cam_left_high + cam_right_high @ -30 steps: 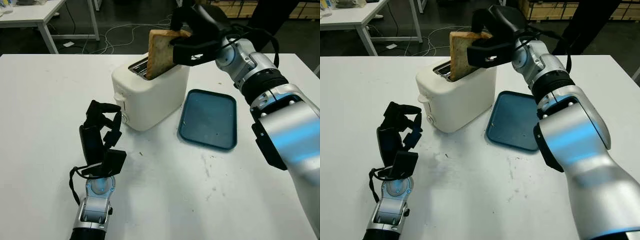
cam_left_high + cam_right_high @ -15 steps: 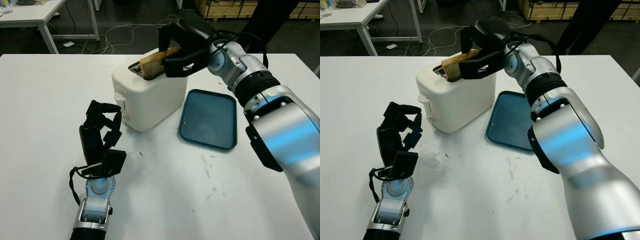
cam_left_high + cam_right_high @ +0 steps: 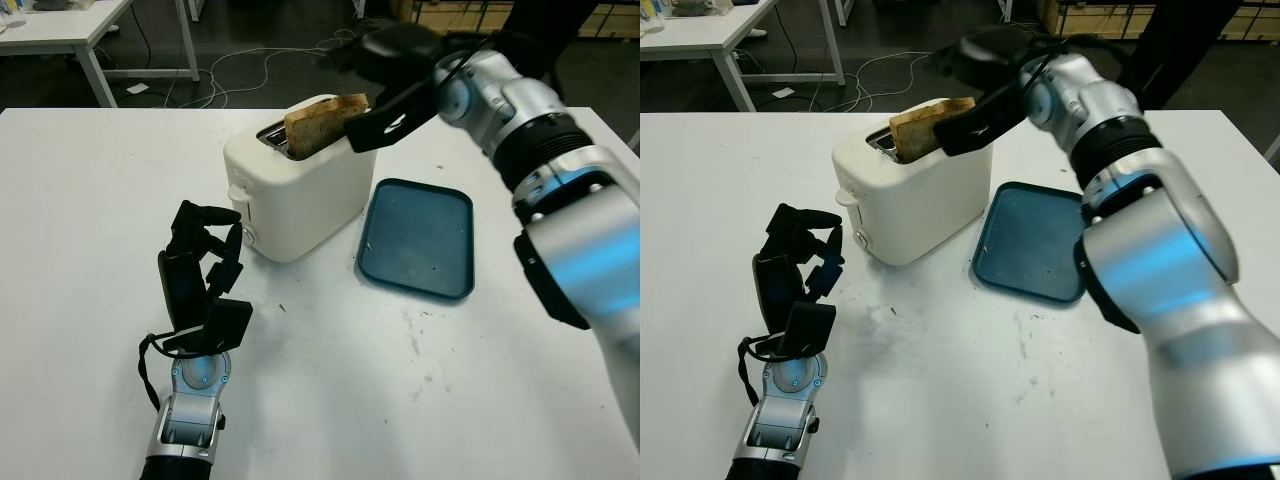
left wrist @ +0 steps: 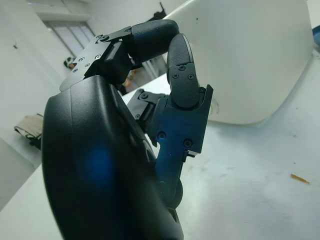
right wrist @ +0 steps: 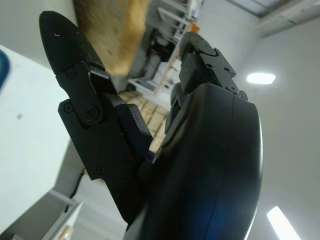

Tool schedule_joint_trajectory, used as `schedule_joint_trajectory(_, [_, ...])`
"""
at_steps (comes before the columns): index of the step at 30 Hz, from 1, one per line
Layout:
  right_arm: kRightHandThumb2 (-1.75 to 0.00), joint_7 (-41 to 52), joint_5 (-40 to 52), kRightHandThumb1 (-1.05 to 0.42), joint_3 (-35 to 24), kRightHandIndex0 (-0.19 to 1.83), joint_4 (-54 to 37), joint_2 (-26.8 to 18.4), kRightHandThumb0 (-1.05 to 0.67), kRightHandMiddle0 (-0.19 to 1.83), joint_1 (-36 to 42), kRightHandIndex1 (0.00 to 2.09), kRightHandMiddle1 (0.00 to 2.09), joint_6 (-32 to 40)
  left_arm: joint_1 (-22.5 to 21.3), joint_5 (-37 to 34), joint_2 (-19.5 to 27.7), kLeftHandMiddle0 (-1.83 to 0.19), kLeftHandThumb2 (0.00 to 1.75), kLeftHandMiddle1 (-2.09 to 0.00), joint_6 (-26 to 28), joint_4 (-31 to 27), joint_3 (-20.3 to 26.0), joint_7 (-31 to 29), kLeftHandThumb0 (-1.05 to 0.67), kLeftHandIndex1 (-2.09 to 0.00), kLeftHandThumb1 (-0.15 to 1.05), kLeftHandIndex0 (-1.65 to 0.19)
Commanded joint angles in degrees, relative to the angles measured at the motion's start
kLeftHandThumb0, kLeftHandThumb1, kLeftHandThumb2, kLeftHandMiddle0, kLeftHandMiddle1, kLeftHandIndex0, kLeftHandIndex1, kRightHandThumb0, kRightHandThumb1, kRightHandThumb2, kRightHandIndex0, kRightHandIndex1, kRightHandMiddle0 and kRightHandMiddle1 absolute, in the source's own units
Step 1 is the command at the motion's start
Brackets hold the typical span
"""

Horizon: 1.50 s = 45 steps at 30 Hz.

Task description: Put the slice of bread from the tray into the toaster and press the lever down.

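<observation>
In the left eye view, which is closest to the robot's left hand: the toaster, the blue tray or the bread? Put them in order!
From the left hand, at the table's near left:
1. Toaster, just beyond the hand, to its right.
2. Bread, sticking out of the toaster's top slot.
3. Blue tray, right of the toaster. Bread and tray are fairly close to call.

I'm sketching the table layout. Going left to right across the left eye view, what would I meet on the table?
left hand → toaster → tray
</observation>
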Motion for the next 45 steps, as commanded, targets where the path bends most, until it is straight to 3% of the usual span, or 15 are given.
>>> schedule_joint_trajectory(1, [-0.03,-7.0,2.9,-0.78,-3.3,0.11,-3.7,-2.7,-0.70,0.22,2.3,0.08,0.06,-5.6,0.1,0.2,0.1,-0.74,0.39,-1.75,0.1,-0.9,0.1,-0.2,-0.47,-1.60,0.92,-0.57])
schedule_joint_trajectory(5, [-0.05,-20.6,4.1,-0.90,-7.4,0.06,-11.3,-6.6,-0.56,0.38,11.5,0.58,0.07,-14.8,-0.4,0.7,0.9,-0.76,0.40,-1.75,-0.2,-0.9,0.3,-0.6,-0.46,-1.62,0.92,-0.57])
schedule_joint_trajectory(7, [-0.05,-27.5,4.8,-0.92,-10.0,0.16,-15.8,-7.7,-0.51,0.54,17.7,0.77,0.13,-18.7,-0.9,0.9,1.6,-0.76,0.40,-1.75,0.3,-1.3,0.7,-1.1,-0.45,-1.64,0.92,-0.56])
schedule_joint_trajectory(11, [-0.01,-37.6,5.6,-0.91,-14.9,0.78,-25.8,-8.3,-0.31,0.88,33.4,0.49,0.11,-24.7,-2.4,1.7,3.9,-0.71,0.36,-1.75,2.8,-3.6,1.8,-2.1,-0.46,-1.57,0.92,-0.53])
schedule_joint_trajectory(14, [-0.01,-39.6,8.7,-0.91,-18.3,0.99,-32.6,-5.9,-0.22,1.01,46.0,0.52,0.14,-27.0,-3.9,3.2,7.0,-0.64,0.35,-1.74,4.3,-5.2,2.7,-3.8,-0.45,-1.43,0.92,-0.54])
schedule_joint_trajectory(17, [-0.18,-37.8,11.8,-0.92,-20.2,0.89,-39.8,-2.2,-0.23,1.05,57.5,0.90,0.10,-23.9,-5.8,4.9,10.3,-0.66,0.32,-1.75,5.6,-6.3,3.5,-5.3,-0.45,-1.24,0.92,-0.62])
schedule_joint_trajectory(22, [-0.30,-41.7,6.7,-0.92,-21.8,0.81,-47.3,3.5,-0.26,1.10,69.4,1.23,0.13,-17.3,-9.1,7.9,15.4,-0.74,0.26,-1.75,8.5,-9.0,4.9,-7.8,-0.42,-0.96,0.92,-0.77])
schedule_joint_trajectory(26, [-0.32,-45.0,2.2,-0.92,-22.1,0.77,-50.4,5.7,-0.26,1.12,73.5,1.42,0.21,-13.8,-11.0,10.0,18.6,-0.71,0.20,-1.62,9.6,-9.9,5.5,-8.9,-0.37,-0.85,0.92,-0.85])
schedule_joint_trajectory(28, [-0.35,-45.3,1.6,-0.92,-22.3,0.75,-51.7,6.1,-0.29,1.10,74.5,1.49,0.29,-13.0,-11.5,11.0,20.3,-0.77,0.13,-1.44,11.2,-10.8,5.7,-10.3,-0.33,-0.80,0.92,-0.89])
schedule_joint_trajectory(33, [-0.39,-46.7,1.5,-0.92,-23.1,0.71,-53.0,7.4,-0.32,0.75,75.4,1.68,1.08,-12.5,-12.2,13.5,24.8,-0.88,0.02,-1.20,16.2,-13.1,4.8,-16.7,-0.26,-0.62,0.91,-0.98])
schedule_joint_trajectory(38, [-0.39,-47.7,1.6,-0.92,-23.3,0.72,-52.5,7.7,-0.31,0.70,74.6,1.69,1.20,-13.7,-14.1,15.8,29.7,-0.92,0.00,-1.17,20.1,-14.5,2.9,-25.2,-0.23,-0.45,0.89,-1.04])
schedule_joint_trajectory(45, [-0.39,-48.9,0.8,-0.92,-23.1,0.70,-52.4,7.5,-0.31,0.60,74.3,1.74,1.42,-13.3,-19.3,17.3,35.9,-0.90,0.02,-1.11,21.3,-11.9,-0.8,-35.5,-0.21,-0.31,0.92,-1.09])
